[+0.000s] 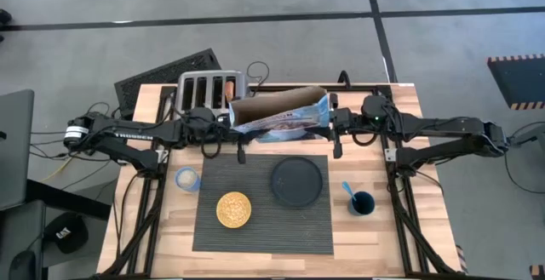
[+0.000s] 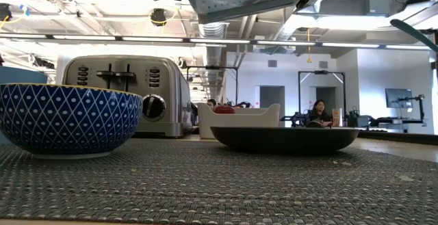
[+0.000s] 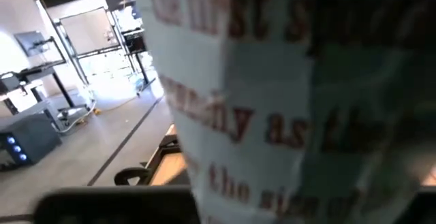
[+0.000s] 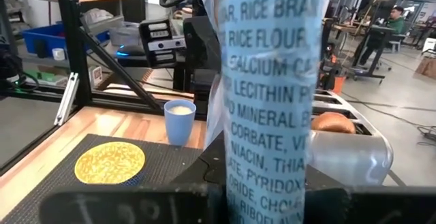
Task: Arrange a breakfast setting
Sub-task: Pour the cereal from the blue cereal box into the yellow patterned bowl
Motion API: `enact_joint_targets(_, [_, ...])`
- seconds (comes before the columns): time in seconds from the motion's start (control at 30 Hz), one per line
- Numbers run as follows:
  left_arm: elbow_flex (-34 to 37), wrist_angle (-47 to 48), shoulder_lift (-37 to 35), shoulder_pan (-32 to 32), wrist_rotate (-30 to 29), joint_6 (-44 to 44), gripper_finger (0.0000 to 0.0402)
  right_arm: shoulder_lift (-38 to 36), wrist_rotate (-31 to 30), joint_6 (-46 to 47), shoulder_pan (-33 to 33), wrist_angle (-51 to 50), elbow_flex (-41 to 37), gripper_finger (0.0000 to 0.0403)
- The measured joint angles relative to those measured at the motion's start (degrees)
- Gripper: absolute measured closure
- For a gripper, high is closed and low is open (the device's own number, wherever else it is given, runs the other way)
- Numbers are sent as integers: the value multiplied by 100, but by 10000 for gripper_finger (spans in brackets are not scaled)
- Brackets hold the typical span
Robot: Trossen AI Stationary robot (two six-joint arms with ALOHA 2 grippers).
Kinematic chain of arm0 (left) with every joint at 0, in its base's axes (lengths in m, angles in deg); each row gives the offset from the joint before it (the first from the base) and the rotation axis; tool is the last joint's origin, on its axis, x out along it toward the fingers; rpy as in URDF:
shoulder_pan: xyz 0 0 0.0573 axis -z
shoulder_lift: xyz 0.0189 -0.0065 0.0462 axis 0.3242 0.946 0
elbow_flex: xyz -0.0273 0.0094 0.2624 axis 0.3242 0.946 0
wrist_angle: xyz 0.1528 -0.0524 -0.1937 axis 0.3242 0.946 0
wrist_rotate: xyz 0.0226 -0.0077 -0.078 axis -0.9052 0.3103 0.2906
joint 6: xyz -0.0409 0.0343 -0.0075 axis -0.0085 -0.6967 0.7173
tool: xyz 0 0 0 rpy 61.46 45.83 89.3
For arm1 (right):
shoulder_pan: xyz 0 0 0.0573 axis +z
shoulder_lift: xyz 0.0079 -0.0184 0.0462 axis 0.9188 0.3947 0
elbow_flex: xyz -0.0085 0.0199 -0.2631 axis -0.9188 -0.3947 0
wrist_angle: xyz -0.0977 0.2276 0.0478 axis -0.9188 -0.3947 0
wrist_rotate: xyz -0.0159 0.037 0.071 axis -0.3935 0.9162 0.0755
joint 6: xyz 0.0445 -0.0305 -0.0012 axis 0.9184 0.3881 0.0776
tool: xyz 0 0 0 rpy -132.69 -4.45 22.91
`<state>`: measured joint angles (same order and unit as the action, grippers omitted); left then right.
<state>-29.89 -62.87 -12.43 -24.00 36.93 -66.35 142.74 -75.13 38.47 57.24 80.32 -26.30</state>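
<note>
While both end effectors, left (image 1: pixel 228 125) and right (image 1: pixel 330 120), clench the box (image 1: pixel 279 117) aloft, uneven tilting could spill cereal beside the bowl (image 1: pixel 234 209).

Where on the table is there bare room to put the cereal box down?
Bare mat lies in front of the plate, right of the bowl. Bare wood runs along the table's right edge in front of the cup. The back is crowded: toaster, and both pincers holding the box.
</note>
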Motion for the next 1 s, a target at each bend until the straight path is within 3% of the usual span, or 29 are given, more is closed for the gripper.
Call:
enact_joint_targets(0.1, [0,-38,-8,0,98,-76,395,64,3,138,4,65,0,315])
enact_joint_targets(0.3, [20,-79,2,-4,260,-123,401,27,38,500,11,222,15,204])
enact_joint_targets(0.47, [15,-218,-158,-7,346,-161,401,-422,-14,250,-7,-241,15,127])
enact_joint_targets(0.77, [11,-608,-603,-6,647,-274,402,-1240,-272,5,-306,-1337,-19,105])
enact_joint_targets(0.87, [9,-867,-610,-2,881,-295,401,-1228,105,-137,-395,-580,-413,104])
enact_joint_targets(1.0, [9,-1214,-555,0,1007,-307,401,-999,490,-17,-470,1544,-1233,104])
